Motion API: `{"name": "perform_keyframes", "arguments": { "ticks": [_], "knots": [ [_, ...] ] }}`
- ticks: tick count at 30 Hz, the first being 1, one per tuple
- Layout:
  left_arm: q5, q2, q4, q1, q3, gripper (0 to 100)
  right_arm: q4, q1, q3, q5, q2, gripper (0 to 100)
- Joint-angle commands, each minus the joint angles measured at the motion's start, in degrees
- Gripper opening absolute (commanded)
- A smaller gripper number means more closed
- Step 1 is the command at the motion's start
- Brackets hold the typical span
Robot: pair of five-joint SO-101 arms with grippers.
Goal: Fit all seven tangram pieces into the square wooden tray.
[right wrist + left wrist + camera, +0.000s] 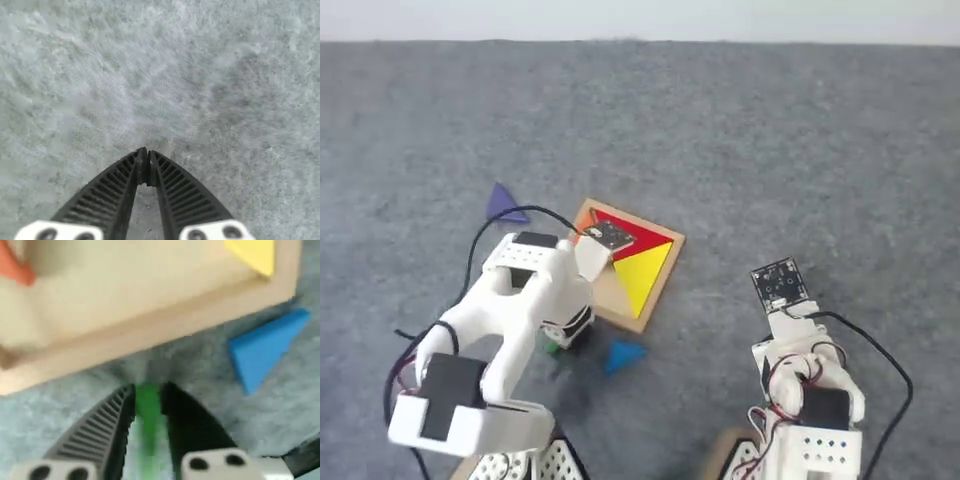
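Fingers of the left gripper are clenched across the thin green tangram piece (judged stiff, light, slippery); the right gripper is closed empty.

green piece mostly under arm, tray half-hidden

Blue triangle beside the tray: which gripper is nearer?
Left. The left gripper, shut on a green piece, sits right beside the blue triangle at the edge of the tray. The right gripper is shut over carpet, well off.
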Motion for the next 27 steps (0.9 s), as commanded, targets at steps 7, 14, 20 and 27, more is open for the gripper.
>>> {"name": "perform_keyframes", "arguments": {
  "ticks": [7, 14, 20, 27],
  "knots": [
    [0.88, -5.63, 9.23, -0.44, -8.66, 1, 0.13, -0.22, 0.97, 0.44, -0.92, 0.8],
    [1.05, -16.35, 17.67, 2.29, -15.52, 1, 0.13, -0.22, 0.97, 0.44, -0.92, 0.8],
    [5.98, -13.01, 8.62, 10.64, -17.45, 1, 0.13, -0.22, 0.97, 0.44, -0.92, 0.8],
    [1.05, -0.18, -1.49, 16.26, -17.45, 1, 0.13, -0.22, 0.97, 0.44, -0.92, 0.8]
  ]
}}
